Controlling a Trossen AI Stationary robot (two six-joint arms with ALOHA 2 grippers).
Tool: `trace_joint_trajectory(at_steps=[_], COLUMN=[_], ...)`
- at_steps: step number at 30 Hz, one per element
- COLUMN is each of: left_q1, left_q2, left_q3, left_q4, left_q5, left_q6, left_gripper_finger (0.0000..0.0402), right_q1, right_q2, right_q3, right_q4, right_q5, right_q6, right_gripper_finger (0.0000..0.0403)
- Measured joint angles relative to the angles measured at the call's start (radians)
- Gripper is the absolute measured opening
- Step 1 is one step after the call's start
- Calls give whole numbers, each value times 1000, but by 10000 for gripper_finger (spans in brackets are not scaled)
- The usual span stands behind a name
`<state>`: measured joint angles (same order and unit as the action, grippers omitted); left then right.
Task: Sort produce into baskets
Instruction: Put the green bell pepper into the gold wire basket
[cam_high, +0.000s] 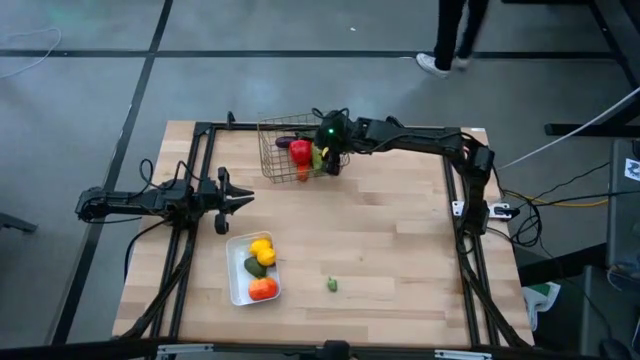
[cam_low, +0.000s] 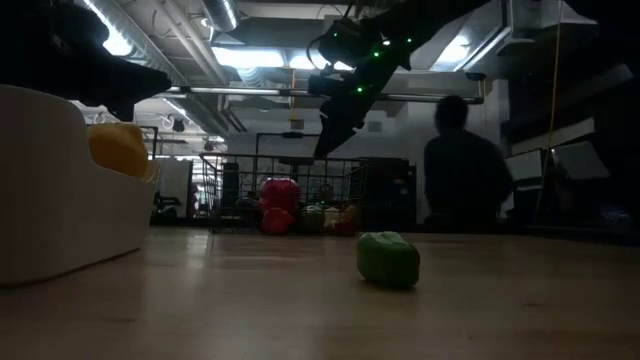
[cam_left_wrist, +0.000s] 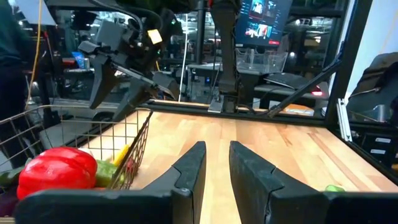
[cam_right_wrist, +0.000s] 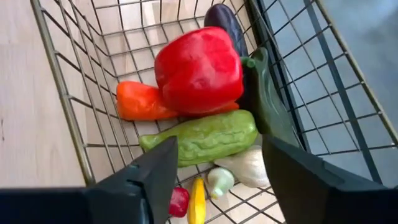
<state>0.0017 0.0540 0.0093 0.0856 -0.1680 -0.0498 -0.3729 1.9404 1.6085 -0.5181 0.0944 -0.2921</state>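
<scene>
The right gripper (cam_high: 331, 160) is held above the wire basket (cam_high: 270, 165) at the far side of the worktop (cam_high: 400, 250), reaching in from the right. Its fingers (cam_right_wrist: 155, 177) are seen spread well apart in the right wrist view, with nothing between them; the basket's contents lie below the gap. In that basket a red pepper (cam_right_wrist: 199, 68) is seen lying on top of an orange carrot (cam_right_wrist: 140, 102). A green cucumber (cam_right_wrist: 199, 138) lies across just beside them, and a purple eggplant (cam_right_wrist: 227, 25) is set along the wire wall beside the pepper. A white garlic bulb (cam_right_wrist: 249, 169) is touching the cucumber's end, and a small red piece (cam_right_wrist: 179, 200) and a small yellow piece (cam_right_wrist: 197, 202) are partly seen next to it.

The left gripper (cam_high: 245, 198) is held over the left part of the worktop, well apart from the basket and pointed to the right. Its fingers (cam_left_wrist: 189, 171) are seen nearly closed, with only a narrow gap between them, and nothing is held.

The white tray (cam_high: 236, 280) lies on the near left part of the worktop. A yellow lemon (cam_high: 262, 248) is at its far end, a dark green avocado (cam_high: 255, 266) in the middle, and an orange tomato (cam_high: 263, 289) at its near end. A small green vegetable (cam_high: 332, 285) lies alone on the bare wood to the right of the tray, well apart from both containers.

A person (cam_low: 465, 165) is seen standing in the room beyond the far edge of the worktop.
</scene>
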Motion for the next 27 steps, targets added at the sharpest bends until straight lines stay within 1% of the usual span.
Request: trace_joint_trajectory(at_steps=[3,7,9,13,15,18,20,23,27], left_q1=[0,0,0,0,0,0,0,0,0], left_q2=[0,0,0,0,0,0,0,0,0], left_q3=[0,0,0,0,0,0,0,0,0], left_q4=[0,0,0,0,0,0,0,0,0], left_q5=[0,0,0,0,0,0,0,0,0], left_q6=[0,0,0,-1,-1,-1,-1,-2,-2], left_gripper_finger=[68,68,68,68,68,68,68,68,68], right_q1=[9,44,75,153,202,272,315,377,455], right_q2=[-5,-6,-7,-6,-9,-8,-8,-8,-8], right_q3=[0,45,68,129,148,159,161,161,161], right_q4=[0,-59,-64,-137,-147,-165,-163,-180,-245], right_q5=[0,3,2,2,2,0,0,0,0], right_q6=[0,0,0,1,35,173,310,551,866], right_gripper_finger=[242,245,243,242,241,241,241,241,241])
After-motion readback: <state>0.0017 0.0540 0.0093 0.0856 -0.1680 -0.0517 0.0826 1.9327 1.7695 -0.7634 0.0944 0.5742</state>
